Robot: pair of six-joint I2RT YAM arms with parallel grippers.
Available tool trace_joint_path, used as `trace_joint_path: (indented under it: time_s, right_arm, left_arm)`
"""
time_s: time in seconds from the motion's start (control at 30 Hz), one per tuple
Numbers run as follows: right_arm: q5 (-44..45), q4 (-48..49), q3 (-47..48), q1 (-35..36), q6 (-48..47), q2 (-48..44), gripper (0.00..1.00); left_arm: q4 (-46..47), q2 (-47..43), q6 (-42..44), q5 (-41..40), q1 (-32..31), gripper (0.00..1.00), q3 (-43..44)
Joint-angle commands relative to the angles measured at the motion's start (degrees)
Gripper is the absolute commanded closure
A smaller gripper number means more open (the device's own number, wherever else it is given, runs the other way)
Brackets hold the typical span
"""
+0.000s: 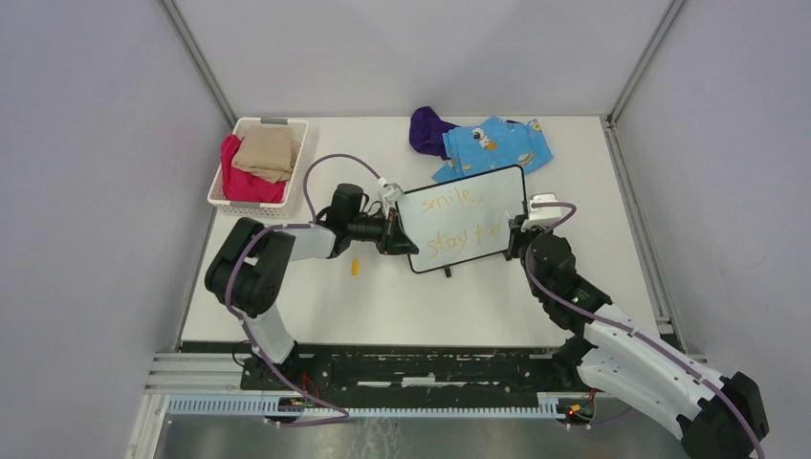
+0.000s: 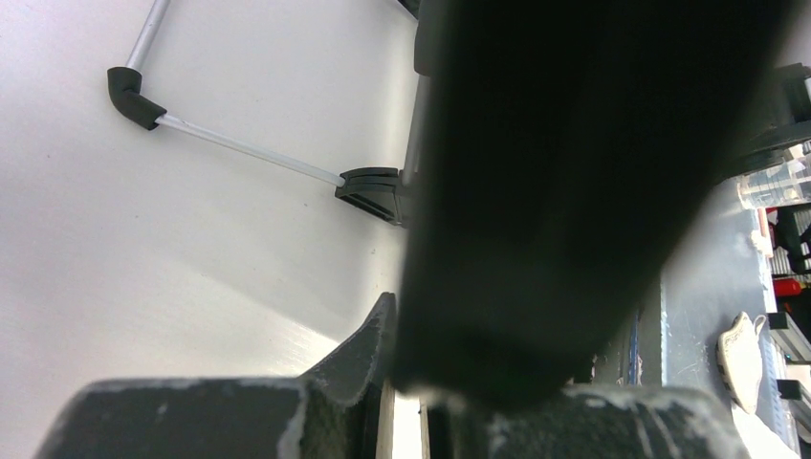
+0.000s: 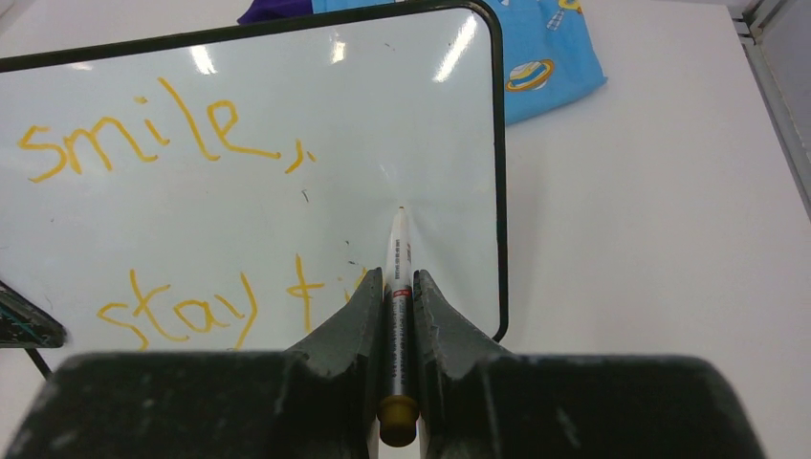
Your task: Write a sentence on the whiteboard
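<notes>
The white table (image 1: 402, 306) carries the whiteboard (image 1: 502, 196) at its middle, standing slightly askew with both arms meeting it from either side. Well off to the board's left and a little farther back stands a white basket (image 1: 298, 163) holding a red cloth (image 1: 244, 182) with a tan cloth (image 1: 266, 153) on top. Just beyond the board's far edge lies a blue patterned cloth (image 1: 497, 145), and a purple cloth (image 1: 428, 129) sits against that cloth's left side. The left gripper (image 1: 394, 232) is at the board's left edge, jaws drawn narrow on the frame there – its own camera shows only a dark blur between the fingers. The right gripper (image 3: 397, 275) is at the board's right edge, jaws pinched on a white marker (image 3: 398, 330) with an orange end; the tip points over bare board to the right of the writing. The sentence (image 3: 186, 316) runs in thin orange strokes across the board – "smile," above, "stay" and a few more strokes below, the last partly hidden by a finger. A small yellow piece (image 1: 354, 268) lies on the table near the board's near-left corner.
</notes>
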Motion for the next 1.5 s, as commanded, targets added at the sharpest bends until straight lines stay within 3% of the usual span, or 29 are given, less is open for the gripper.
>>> trace_joint_path:
  time_s: [0.0, 0.57, 1.47]
  right_arm:
    - [0.93, 2.88, 2.69, -0.78, -0.66, 1.03, 1.00]
    - [-1.03, 4.25, -0.79, -2.59, 1.11, 3.27, 1.00]
    - [-3.87, -0.12, -8.66, -2.69, 4.99, -0.65, 1.00]
  left_arm:
    - [-6.78, 2.89, 4.55, -5.94, -1.33, 0.98, -0.39]
    - [-6.78, 2.74, 4.62, -6.11, -1.40, 0.98, -0.39]
    - [-7.47, 3.19, 4.80, -6.55, -1.37, 0.98, -0.13]
